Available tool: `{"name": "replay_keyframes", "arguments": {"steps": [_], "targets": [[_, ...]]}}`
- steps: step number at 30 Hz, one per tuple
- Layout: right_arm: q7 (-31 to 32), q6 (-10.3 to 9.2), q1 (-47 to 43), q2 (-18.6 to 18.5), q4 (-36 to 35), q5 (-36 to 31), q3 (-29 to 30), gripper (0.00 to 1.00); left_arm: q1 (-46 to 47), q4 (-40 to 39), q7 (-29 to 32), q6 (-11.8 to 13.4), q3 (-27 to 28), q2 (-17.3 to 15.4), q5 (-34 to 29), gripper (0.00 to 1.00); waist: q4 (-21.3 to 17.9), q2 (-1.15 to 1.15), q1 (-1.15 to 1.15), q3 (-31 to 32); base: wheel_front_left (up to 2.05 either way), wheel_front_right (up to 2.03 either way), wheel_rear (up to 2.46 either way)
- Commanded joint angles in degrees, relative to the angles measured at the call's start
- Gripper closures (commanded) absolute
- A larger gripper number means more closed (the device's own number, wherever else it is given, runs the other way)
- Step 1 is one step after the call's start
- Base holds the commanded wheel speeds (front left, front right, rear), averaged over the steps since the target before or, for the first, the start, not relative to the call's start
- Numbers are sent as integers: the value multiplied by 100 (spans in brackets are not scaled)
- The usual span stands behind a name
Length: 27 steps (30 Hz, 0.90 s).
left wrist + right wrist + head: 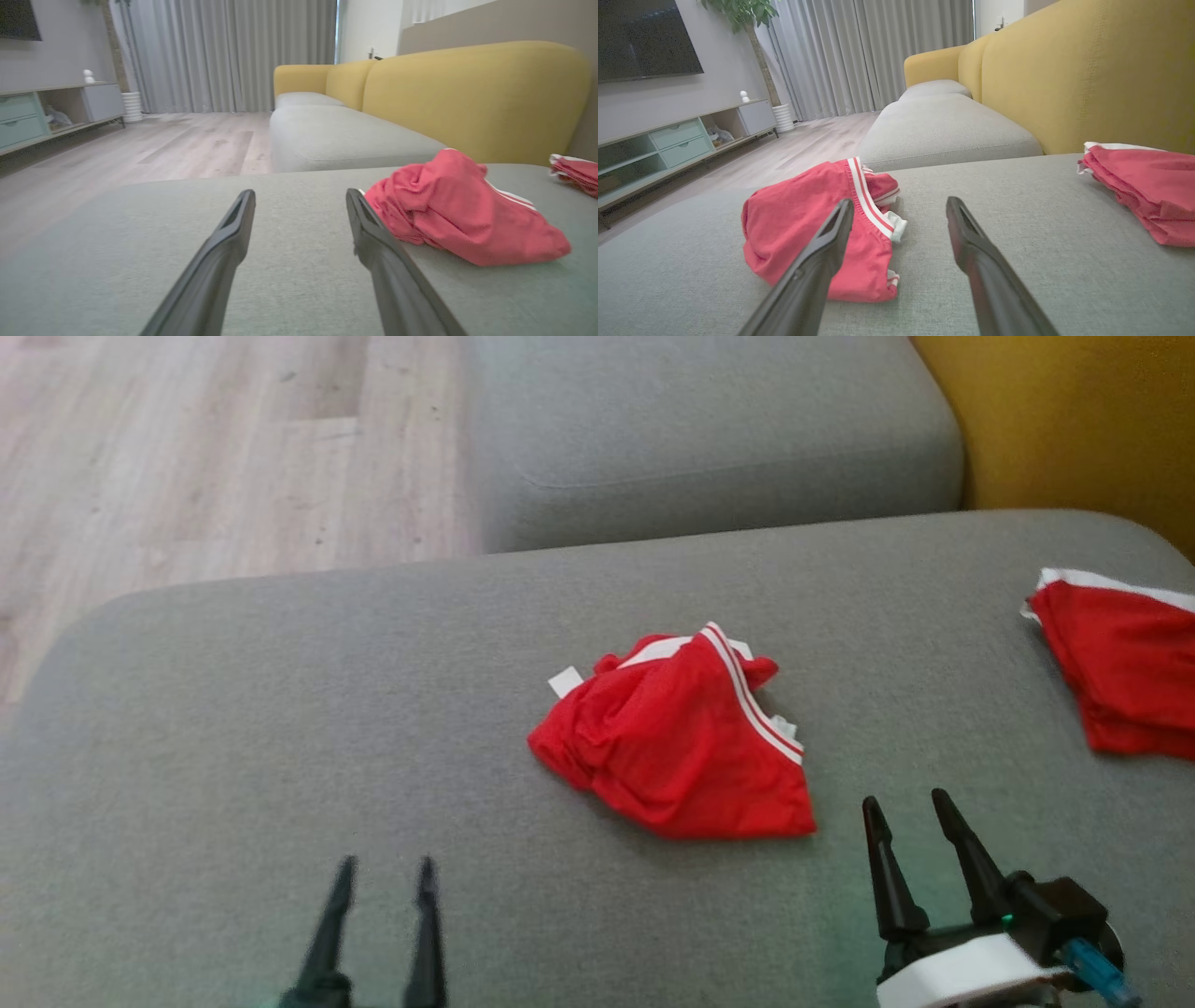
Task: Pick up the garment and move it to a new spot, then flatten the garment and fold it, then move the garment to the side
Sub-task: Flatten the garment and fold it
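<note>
**Q:** Where is the task's thing?
**A:** The crumpled red fabric garment with white stripes lies in a heap near the middle of the broad grey woven sofa cushion. Its striped band runs along its right side. Nothing holds it.

**Q:** And your hands?
**A:** My left hand has its fingers apart and is empty. It hangs low over the cushion, well to the left of the heap and nearer to me. My right hand is also spread and empty, near the heap's lower right corner but not touching it. My judgement is that the pick-up has not yet begun, and the right hand is better placed to make it.

**Q:** Anything else on the cushion?
**A:** A second red garment with a white edge lies at the far right, well apart. It looks flatter, perhaps set aside; I cannot confirm that.

**Q:** The cushion and the room?
**A:** The weave is soft and textured, so I expect the cloth to drag rather than slide. The bare grey on the left offers spreading room. Beyond are another grey seat cushion, a mustard-yellow backrest and a pale wood-plank floor. Farther off are grey curtains and a low cabinet with mint drawers.
</note>
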State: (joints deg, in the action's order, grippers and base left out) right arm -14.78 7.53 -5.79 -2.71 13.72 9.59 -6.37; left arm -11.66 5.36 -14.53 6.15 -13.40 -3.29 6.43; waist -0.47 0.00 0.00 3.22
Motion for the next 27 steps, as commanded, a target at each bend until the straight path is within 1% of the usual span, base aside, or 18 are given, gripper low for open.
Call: {"name": "replay_keyframes", "arguments": {"steps": [1,4,8,12,15,18,19,21,23,27], "targets": [[-22,-4,242,-17,-204,-4,-102,0,381,-130,-47,-52,36,41,6,0,-117,0,0,-80,0,0,0],[-22,-4,292,-17,-250,-59,-71,0,615,15,-47,-175,-321,41,13,0,-340,0,0,-210,0,0,0],[-22,-4,408,-17,-341,-128,1,0,1086,319,-47,-408,-947,41,-35,0,-725,0,0,-438,0,0,0],[-22,-4,531,-17,-472,-141,15,0,1693,777,-47,-631,-1589,41,-122,0,-1079,0,0,-763,0,0,0],[-22,-4,621,-17,-497,-144,4,0,2177,1211,-47,-724,-2023,41,-132,0,-1311,0,0,-954,0,0,0],[-22,-4,734,-17,-505,-142,-66,0,2625,1711,-47,-726,-2364,41,-81,0,-1575,0,0,-1143,0,0,0],[-22,-4,734,-17,-505,-142,-66,0,2625,1711,-47,-726,-2364,41,-81,0,-1575,0,0,-1143,0,0,0],[-22,-4,816,-17,-514,-128,-97,0,2940,2031,-33,-689,-2557,41,-52,0,-1743,0,0,-1251,0,0,0],[-22,-4,880,-17,-522,-106,-116,0,3248,2302,-5,-611,-2738,41,-50,0,-1886,0,0,-1351,0,0,0],[-22,-4,964,-17,-532,-101,-169,0,3733,2689,46,-354,-3019,41,2,0,-2092,0,0,-1524,0,0,0]]}}
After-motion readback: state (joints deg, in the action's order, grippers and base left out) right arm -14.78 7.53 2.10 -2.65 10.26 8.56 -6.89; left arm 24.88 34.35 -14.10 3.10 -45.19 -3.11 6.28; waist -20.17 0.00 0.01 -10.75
